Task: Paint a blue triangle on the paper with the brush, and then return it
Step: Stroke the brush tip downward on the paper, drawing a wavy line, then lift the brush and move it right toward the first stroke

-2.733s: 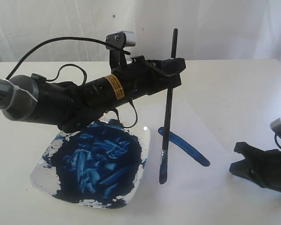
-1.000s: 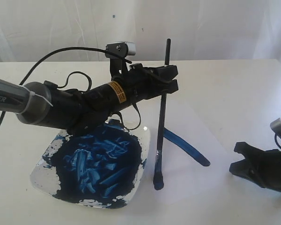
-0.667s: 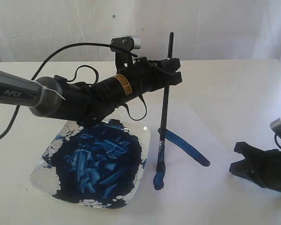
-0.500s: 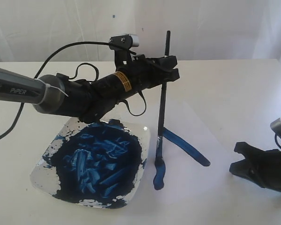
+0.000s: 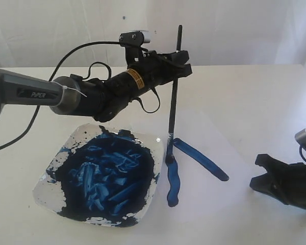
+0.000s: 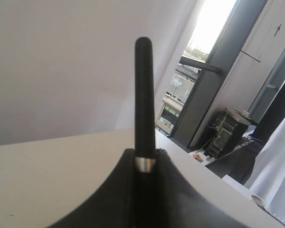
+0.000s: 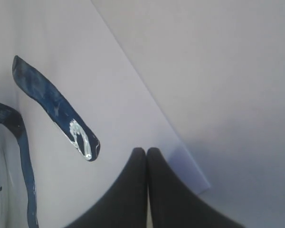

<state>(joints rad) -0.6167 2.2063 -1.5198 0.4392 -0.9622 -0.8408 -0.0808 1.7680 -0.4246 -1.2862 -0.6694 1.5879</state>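
Left tool (image 5: 178, 64): clamped on brush (image 5: 172, 109) handle; brush near upright.
Brush tip: touching paper (image 5: 204, 196), at upper end of 1 stroke.
Strokes (image 5: 200, 159): 2, blue, on paper beside dish (image 5: 46, 178).
Right tool (image 7: 146, 152): closed, empty, near surface's (image 5: 255, 97) right edge.

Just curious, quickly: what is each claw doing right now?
Left gripper: closed on the brush.
Right gripper: closed, holding nothing.

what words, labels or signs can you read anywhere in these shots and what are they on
"PiPER": white lettering on the left arm's grey link.
Yellow label further along the same arm, near the wrist: print too small to read.
Small upward arrow, no words: on a wall panel in the left wrist view's background.
Nothing else is legible.
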